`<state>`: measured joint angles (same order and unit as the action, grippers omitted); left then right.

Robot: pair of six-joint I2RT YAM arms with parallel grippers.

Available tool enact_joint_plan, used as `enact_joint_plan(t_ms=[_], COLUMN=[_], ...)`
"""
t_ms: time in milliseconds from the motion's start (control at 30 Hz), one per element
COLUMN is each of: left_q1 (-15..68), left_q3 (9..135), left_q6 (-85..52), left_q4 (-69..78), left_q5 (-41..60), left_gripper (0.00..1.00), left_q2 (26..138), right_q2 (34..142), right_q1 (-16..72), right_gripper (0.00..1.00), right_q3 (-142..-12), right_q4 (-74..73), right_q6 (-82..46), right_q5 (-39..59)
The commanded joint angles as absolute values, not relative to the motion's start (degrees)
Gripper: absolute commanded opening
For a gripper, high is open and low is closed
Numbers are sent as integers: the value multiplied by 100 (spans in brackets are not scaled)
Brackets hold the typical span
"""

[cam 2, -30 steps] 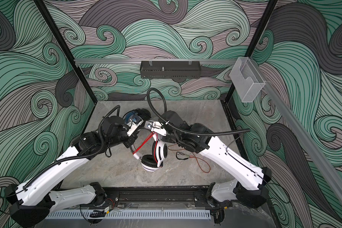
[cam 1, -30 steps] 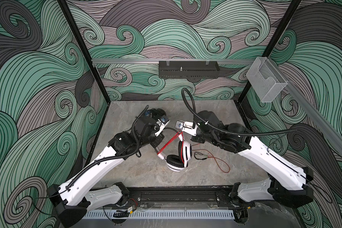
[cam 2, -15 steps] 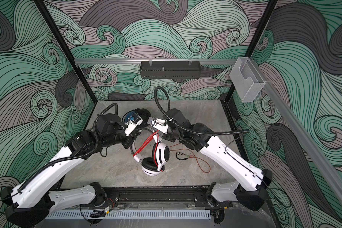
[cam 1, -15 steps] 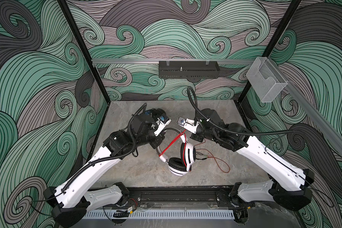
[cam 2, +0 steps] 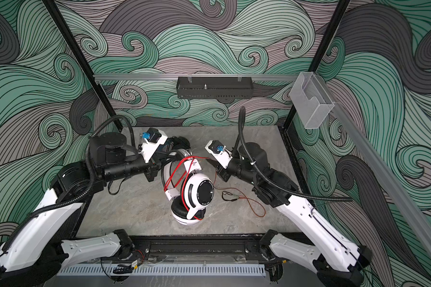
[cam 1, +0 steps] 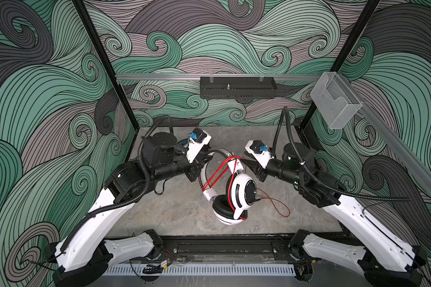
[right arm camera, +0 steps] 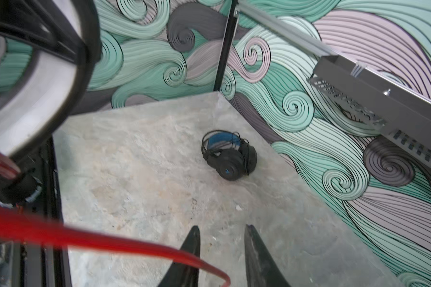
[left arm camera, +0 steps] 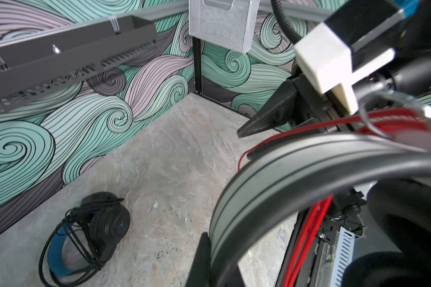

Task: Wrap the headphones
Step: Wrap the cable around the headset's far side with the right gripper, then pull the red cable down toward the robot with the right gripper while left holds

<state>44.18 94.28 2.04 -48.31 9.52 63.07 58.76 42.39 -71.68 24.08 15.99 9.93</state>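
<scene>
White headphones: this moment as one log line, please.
left gripper: shut on band of white headphones | right gripper: open by red cable, tail on table

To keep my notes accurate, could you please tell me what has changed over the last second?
The right gripper opened; the red cable now lies loose across one finger. The left gripper stays shut on the headband of the white-and-black headset, which it has lifted higher.
</scene>
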Motion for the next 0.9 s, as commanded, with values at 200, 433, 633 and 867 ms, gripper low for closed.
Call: enact_joint_plan(t_ms=[200,433,633,867], left_q1=[4465,4465,4465,4465], left_q3=[10222,10455,10663,10863], left_q6=[-665,-1086,-1280,-1727], left_q4=[-4261,-3886,-3742,-3192], left_q5=[1306,997,774,528], left_gripper=[0,0,0,0], left_q2=[6484,6581,6721,6982], right_q2=[6034,6063,6177,6375], right_q1=[4026,4020,4017,4017], right_gripper=[44,44,41,34], right_q3=[-6463,-5697,-5088,-4500], right_q4=[523,45,-416,-913], right_q6=[-174,-642,-1080,-1505], right_q5=[2353,2651,2923,3084])
